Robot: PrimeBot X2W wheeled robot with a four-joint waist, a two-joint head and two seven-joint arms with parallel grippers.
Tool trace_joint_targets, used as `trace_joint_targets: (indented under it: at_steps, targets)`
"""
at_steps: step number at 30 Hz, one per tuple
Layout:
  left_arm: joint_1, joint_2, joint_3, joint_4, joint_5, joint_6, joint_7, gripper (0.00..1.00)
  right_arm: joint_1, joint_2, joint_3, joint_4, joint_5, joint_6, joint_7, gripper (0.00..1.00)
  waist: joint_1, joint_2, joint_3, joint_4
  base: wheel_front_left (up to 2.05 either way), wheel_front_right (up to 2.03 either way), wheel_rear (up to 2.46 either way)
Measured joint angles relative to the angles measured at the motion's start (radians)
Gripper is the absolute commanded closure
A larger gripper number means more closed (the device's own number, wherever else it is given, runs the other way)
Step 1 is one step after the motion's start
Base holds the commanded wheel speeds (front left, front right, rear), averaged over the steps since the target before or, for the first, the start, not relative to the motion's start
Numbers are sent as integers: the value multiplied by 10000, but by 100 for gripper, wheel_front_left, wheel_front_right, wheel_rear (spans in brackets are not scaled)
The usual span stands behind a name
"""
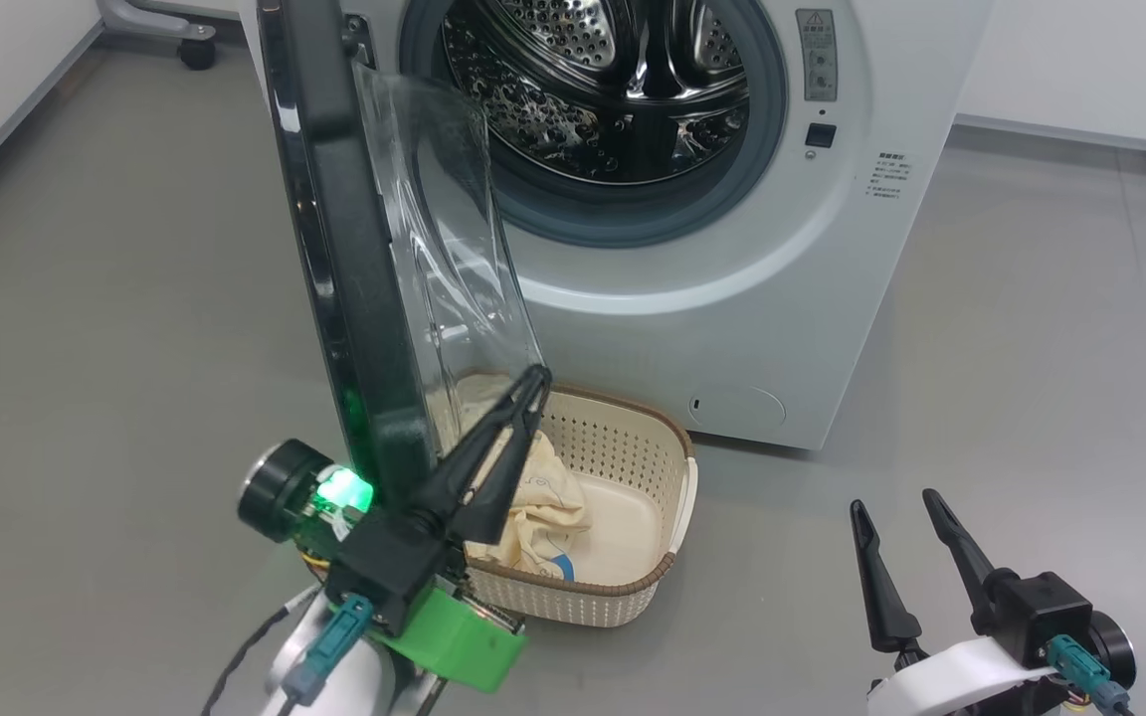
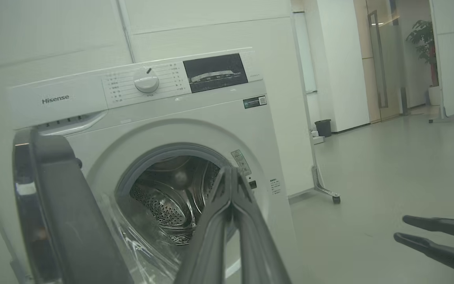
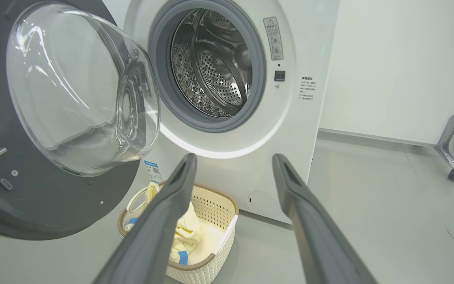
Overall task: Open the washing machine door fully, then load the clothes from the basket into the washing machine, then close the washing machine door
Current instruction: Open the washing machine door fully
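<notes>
The left gripper [image 1: 536,378], dark fingers pinched shut and seemingly against the round black-rimmed glass door [image 1: 354,249], could skid off its slick bulge, leaving it hanging over the near cream perforated plastic basket [image 1: 633,587] of pale yellow clothes [image 1: 533,507], while the right gripper [image 1: 893,502] hangs spread open at the right.

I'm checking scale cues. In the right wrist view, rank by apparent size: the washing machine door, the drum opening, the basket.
1. washing machine door: largest, but nearest the camera.
2-3. drum opening and basket: alike in size, left unranked; the basket is partly covered.
</notes>
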Motion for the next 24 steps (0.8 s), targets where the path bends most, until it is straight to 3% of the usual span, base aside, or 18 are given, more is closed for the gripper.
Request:
trace_joint_targets:
  at_steps: [5, 10, 24]
  targets:
    - [222, 44, -644, 430, -105, -50, 437, 100, -2, 23, -173, -2, -69, 48, 0, 0, 0, 0, 146, -51, 0, 0, 0]
    - [414, 56, -652, 922, -236, -33, 821, 100, -2, 63, -284, 0, -119, 88, 0, 0, 0, 0, 212, -52, 0, 0, 0]
    - [446, 61, 38, 1517, -282, 786, 1080, 100, -3, 127, -449, -2, -318, 244, 0, 0, 0, 0, 379, 4, 0, 0, 0]
